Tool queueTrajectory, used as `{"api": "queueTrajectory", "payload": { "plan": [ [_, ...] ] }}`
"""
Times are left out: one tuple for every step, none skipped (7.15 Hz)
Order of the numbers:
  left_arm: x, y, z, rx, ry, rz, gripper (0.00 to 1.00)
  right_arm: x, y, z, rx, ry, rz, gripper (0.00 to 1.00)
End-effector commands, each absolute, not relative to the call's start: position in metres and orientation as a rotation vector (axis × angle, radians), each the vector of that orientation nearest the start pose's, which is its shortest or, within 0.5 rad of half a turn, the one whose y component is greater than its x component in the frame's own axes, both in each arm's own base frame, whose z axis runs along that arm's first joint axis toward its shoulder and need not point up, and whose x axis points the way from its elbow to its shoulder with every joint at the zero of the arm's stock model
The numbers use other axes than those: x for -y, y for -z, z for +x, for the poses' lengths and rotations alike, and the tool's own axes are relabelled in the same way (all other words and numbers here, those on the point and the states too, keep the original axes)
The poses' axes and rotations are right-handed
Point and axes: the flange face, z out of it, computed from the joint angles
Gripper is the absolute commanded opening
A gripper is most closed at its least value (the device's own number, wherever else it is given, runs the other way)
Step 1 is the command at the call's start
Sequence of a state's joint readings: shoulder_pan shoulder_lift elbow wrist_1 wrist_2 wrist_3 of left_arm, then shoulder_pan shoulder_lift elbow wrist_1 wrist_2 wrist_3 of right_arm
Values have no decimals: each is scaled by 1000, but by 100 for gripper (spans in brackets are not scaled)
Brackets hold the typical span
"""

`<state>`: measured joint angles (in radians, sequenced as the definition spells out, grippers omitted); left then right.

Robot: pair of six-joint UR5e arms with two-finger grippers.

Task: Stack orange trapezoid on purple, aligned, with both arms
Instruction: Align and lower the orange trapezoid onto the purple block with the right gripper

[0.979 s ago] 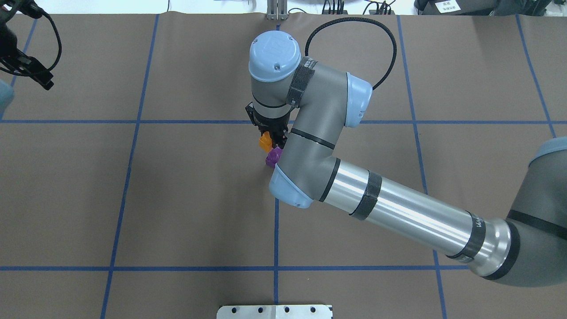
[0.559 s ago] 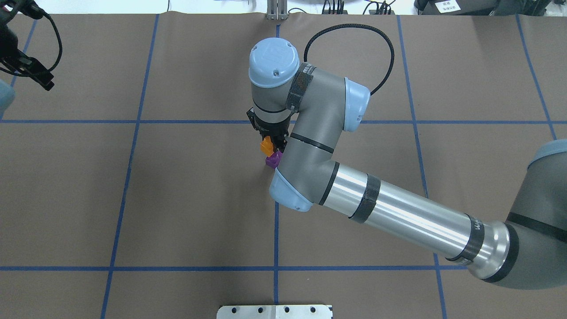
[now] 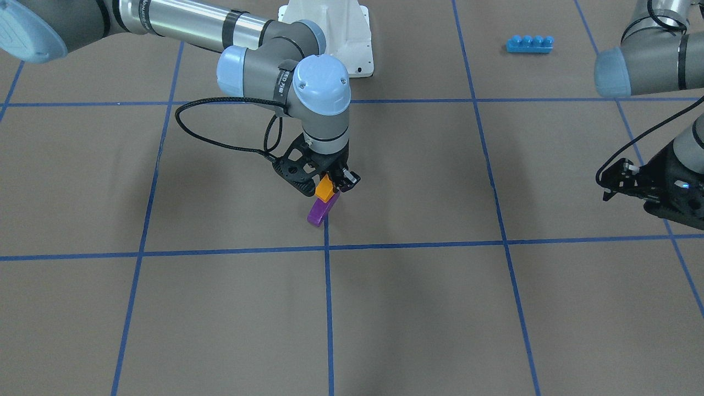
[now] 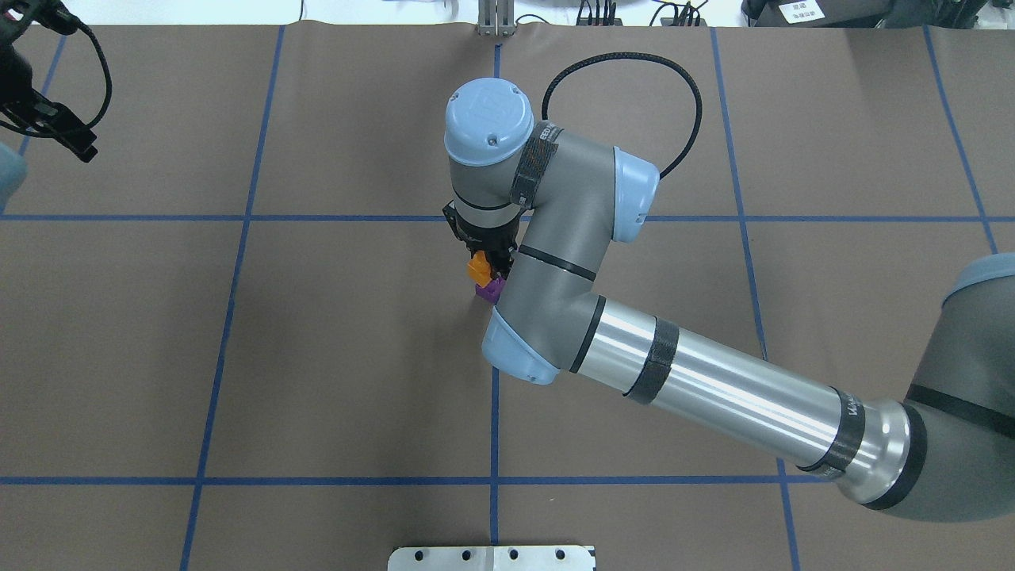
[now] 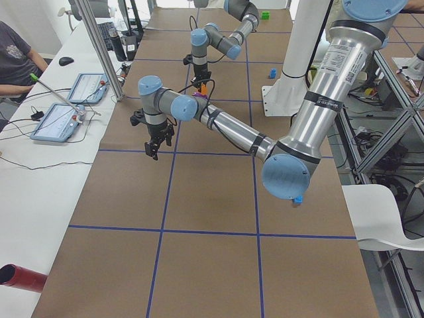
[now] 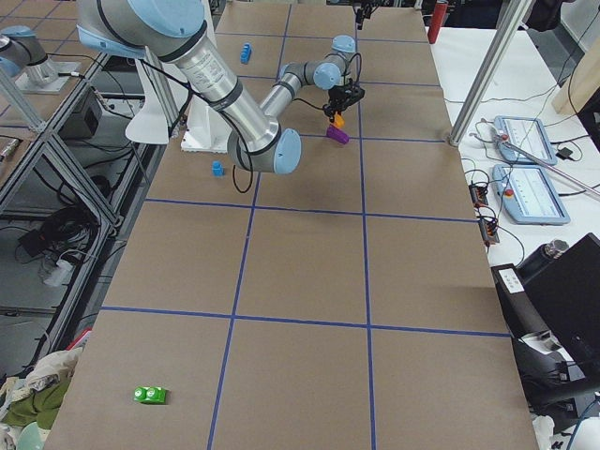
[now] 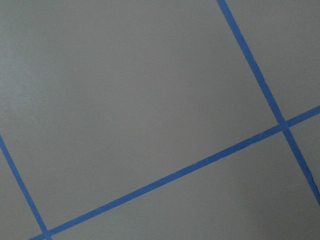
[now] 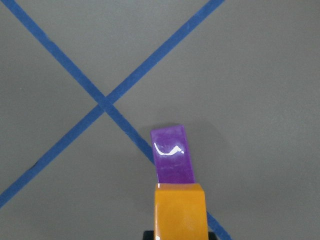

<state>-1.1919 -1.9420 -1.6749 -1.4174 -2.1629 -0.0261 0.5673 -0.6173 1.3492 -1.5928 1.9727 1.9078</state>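
Two UR5e arms work over a table [image 4: 349, 373] covered in brown paper and marked into squares with blue tape. The right arm [image 4: 714, 388] reaches in to the middle of the table, its wrist turned straight down. The left arm [image 3: 643, 55] stands off at the table's side, well apart from the bricks, and its wrist camera sees only bare paper and tape lines.

The right gripper [image 3: 330, 182] has its fingers closed on the orange trapezoid [image 3: 325, 188] and holds it off the table, directly over one end of the purple brick [image 3: 322, 210]. From the right wrist view the orange trapezoid [image 8: 181, 210] covers the near end of the purple brick [image 8: 173, 155]; whether the two touch cannot be told. The purple brick lies on the paper just beside a crossing of two tape lines, near the table's centre.

The left gripper [image 3: 605, 187] hangs above the paper with its fingers spread and nothing between them.

A blue four-stud brick [image 3: 529, 44] lies near the robot's base on its left side. A small blue brick [image 6: 217, 169] sits by the base, and a green brick [image 6: 150, 395] lies far off at the table's right end.
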Motion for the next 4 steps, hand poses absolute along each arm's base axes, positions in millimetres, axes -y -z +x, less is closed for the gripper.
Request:
{"api": "queueTrajectory", "payload": {
  "plan": [
    [608, -427, 159, -643, -436, 188, 100, 495, -155, -605, 747, -713, -311, 0],
    [608, -427, 159, -643, -436, 188, 100, 493, -157, -607, 743, -710, -312, 0],
    [608, -427, 159, -643, -436, 188, 100, 492, -157, -608, 743, -708, -313, 0],
    [608, -427, 159, -641, -435, 187, 100, 491, -157, -609, 743, -707, -313, 0]
  ]
}}
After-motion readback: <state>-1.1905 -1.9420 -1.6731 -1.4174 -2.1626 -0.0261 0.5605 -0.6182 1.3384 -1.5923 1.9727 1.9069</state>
